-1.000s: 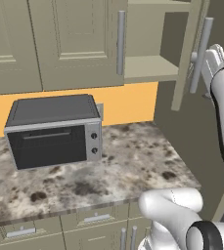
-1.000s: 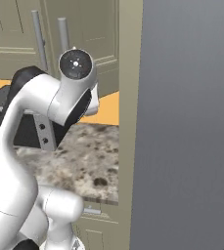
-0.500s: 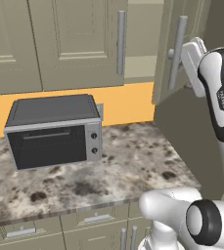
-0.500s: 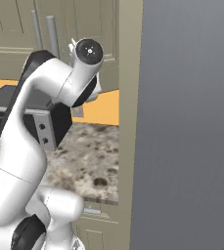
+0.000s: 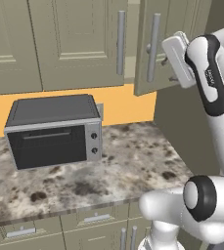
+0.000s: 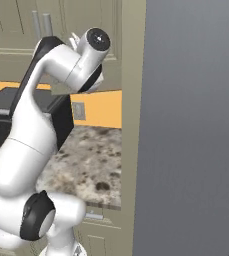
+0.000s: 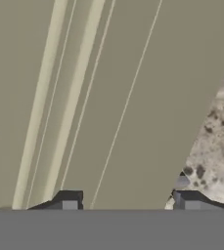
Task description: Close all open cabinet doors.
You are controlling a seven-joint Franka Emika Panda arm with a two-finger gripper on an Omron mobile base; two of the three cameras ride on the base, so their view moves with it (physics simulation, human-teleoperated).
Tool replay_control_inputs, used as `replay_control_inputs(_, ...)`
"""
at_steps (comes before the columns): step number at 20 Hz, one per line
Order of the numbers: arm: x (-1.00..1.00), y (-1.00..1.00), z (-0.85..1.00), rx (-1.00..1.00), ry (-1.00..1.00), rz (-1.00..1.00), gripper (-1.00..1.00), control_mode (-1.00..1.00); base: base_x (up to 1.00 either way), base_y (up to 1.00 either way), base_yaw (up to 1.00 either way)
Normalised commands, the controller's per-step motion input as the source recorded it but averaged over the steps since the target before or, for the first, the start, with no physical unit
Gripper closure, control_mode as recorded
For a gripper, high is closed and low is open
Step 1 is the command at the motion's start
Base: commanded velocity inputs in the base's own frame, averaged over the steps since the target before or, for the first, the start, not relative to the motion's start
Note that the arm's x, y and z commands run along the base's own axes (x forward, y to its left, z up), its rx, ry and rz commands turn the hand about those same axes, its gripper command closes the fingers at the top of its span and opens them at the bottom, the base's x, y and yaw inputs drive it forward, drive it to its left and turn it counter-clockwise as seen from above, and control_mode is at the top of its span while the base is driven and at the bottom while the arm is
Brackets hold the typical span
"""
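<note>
Above the right end of the speckled granite counter (image 5: 133, 161), a row of tall grey-beige cabinet doors (image 5: 74, 39) hangs on the wall, each standing with its long axis vertical. The rightmost door (image 5: 169, 44) is swung partly out from the cabinet face, its free edge angled out toward the arm, while the door to its left lies flat and shut. The two long silver bar handles (image 5: 153, 48) run straight up and down, one on each of these doors near their meeting edges. Below them, toward the counter's left end against the orange back wall, sits a dark microwave (image 5: 55, 129) with its glass front facing out. The gripper (image 5: 168, 54) is pressed close to the ajar door's outer face, just right of its handle; in the hand view the fingertips (image 7: 68, 201) sit wide apart, holding nothing, with the door panel directly ahead. No legible writing shows on the doors or microwave.
</note>
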Motion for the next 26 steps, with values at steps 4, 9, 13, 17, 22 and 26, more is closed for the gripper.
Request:
replay_control_inputs(4,0.83,0.23,-0.04,0.0,0.06,0.07,-1.0,-1.0,0.0,0.0,0.0)
replay_control_inputs(9,0.76,0.19,-0.09,0.0,0.02,0.04,-1.0,-1.0,0.0,0.0,0.0)
replay_control_inputs(13,0.48,0.01,-0.21,-0.04,0.0,0.0,-1.0,-1.0,0.0,0.0,0.0)
replay_control_inputs(17,0.48,0.0,-0.25,-0.09,0.0,-0.03,-1.0,-1.0,0.0,0.0,0.0)
replay_control_inputs(22,0.18,0.0,-0.23,-0.1,0.0,-0.09,-1.0,-1.0,0.0,0.0,0.0)
replay_control_inputs(26,-0.25,0.0,-0.08,-0.06,-0.09,-0.27,-1.0,-1.0,0.0,0.0,0.0)
